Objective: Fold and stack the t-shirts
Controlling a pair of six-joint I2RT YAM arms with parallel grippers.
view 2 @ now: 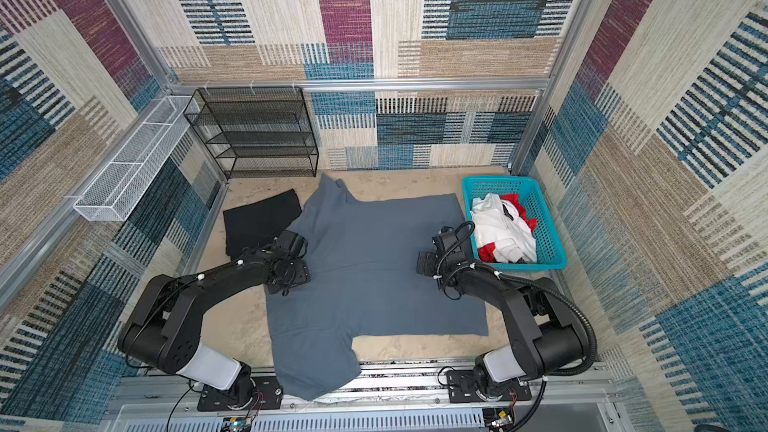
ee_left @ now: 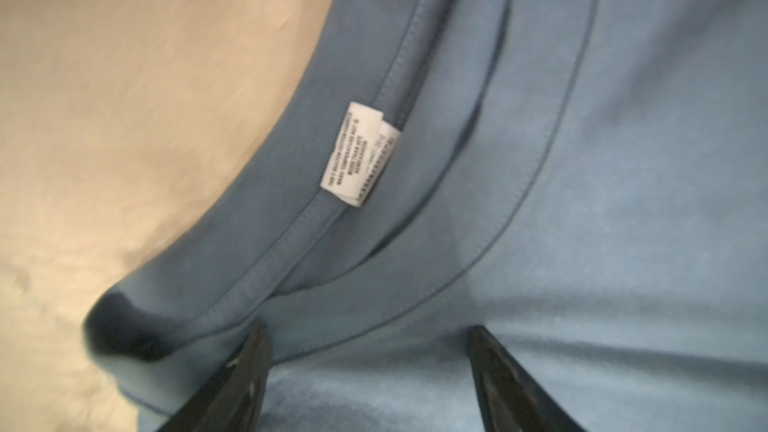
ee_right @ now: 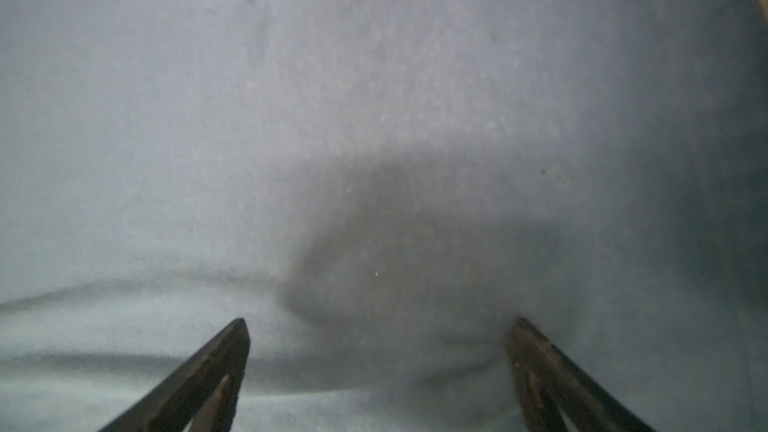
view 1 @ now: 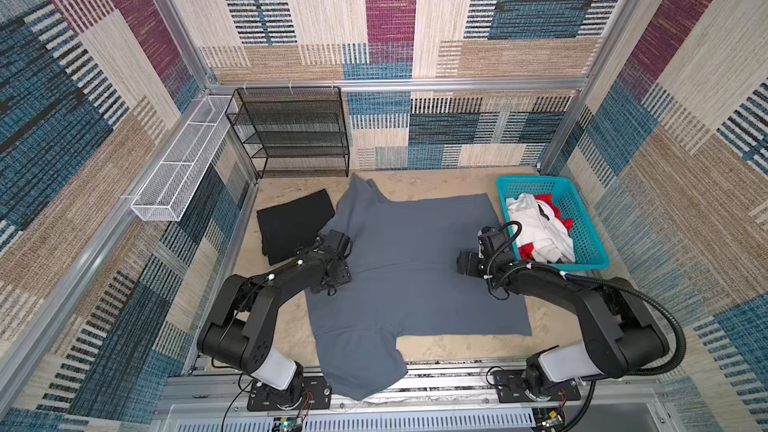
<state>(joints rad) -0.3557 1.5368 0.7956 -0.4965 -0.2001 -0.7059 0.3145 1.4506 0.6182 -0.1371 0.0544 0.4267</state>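
Grippers on both arms are held with jaws apart and nothing between them. The left gripper (ee_left: 368,328) is poised over the neckline of the blue-grey t-shirt (view 1: 415,263), with the white care label (ee_left: 359,153) just ahead of it. The right gripper (ee_right: 380,321) is lowered close over plain cloth of the same shirt, towards its hem. This shirt is spread flat on the surface (view 1: 436,184) beneath and between the two grippers, and no fold can be made out in it; one sleeve is draped over the edge nearest the arm bases. Just outward of the left gripper, a black t-shirt (view 1: 291,226) is laid as a neat rectangle, so it is judged to be folded already. Just outward of the right gripper, a white t-shirt (view 1: 536,222) and a red t-shirt (view 1: 552,205) are heaped unfolded in the turquoise basket (view 1: 582,201). By that reading, one shirt is finished, one is laid out ready for folding, and two are left untouched; no stack has yet been built.
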